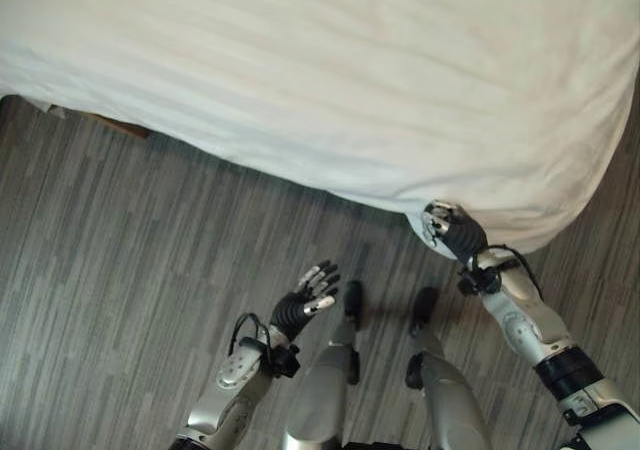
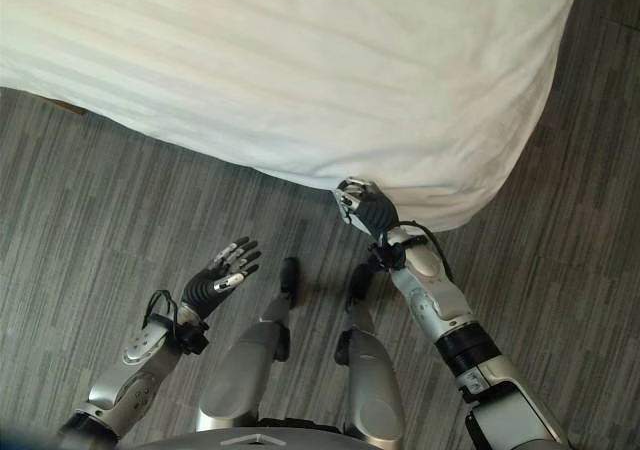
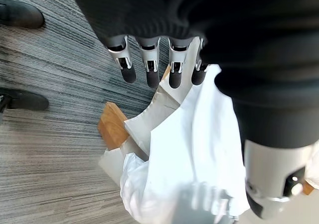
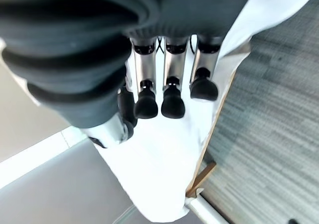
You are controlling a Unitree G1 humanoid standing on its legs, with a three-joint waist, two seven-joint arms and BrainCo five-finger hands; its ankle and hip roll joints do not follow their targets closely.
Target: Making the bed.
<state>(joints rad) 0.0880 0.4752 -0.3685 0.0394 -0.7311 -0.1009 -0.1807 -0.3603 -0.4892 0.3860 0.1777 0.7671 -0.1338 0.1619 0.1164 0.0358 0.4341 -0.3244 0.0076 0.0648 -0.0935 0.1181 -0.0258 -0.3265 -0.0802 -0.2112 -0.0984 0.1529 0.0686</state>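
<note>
A white, faintly striped duvet covered the bed across the upper frame, its edge draping toward grey striped carpet. The right hand pinched the hem at lower right; the left hand hovered low-centre, fingers spread, empty.

A bedroom: a wide bed under a white striped duvet stands on grey striped carpet, its wooden frame showing beyond the left hand.
</note>
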